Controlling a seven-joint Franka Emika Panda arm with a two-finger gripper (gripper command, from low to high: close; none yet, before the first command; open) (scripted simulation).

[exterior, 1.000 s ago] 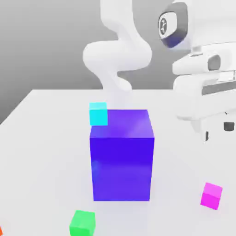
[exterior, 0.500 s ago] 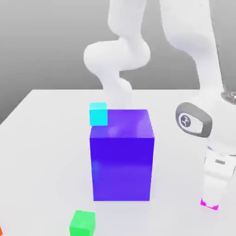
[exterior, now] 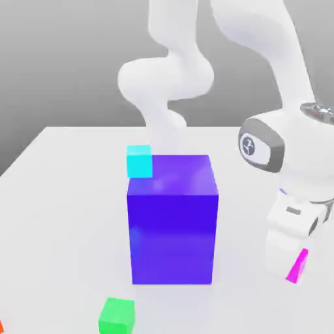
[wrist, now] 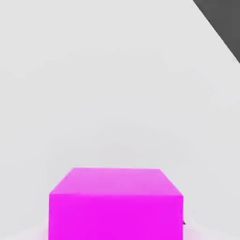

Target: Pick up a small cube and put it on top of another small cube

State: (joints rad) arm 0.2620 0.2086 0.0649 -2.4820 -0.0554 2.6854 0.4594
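Observation:
The small cube (exterior: pixel 299 267) is magenta-pink and sits at the exterior view's right, low down. It is tilted and partly hidden behind my white hand. My gripper (exterior: pixel 291 261) is shut on it. In the hand view the same small cube (wrist: pixel 116 204) looms very close, with the white table beyond it. A small cyan cube (exterior: pixel 139 161) stands on the top left corner of the big blue-violet block (exterior: pixel 172 218). A small green cube (exterior: pixel 117 316) rests on the table in front of the block, toward the exterior view's left.
The big blue-violet block stands tall in the middle of the white table (exterior: pixel 65 215), to the left of my hand. A sliver of something red (exterior: pixel 1 326) shows at the exterior view's lower left corner. The table's edge (wrist: pixel 220 28) shows in the hand view.
My hand came down onto the magenta cube and the jaws closed on it. The cube now sits a little higher and tilted.

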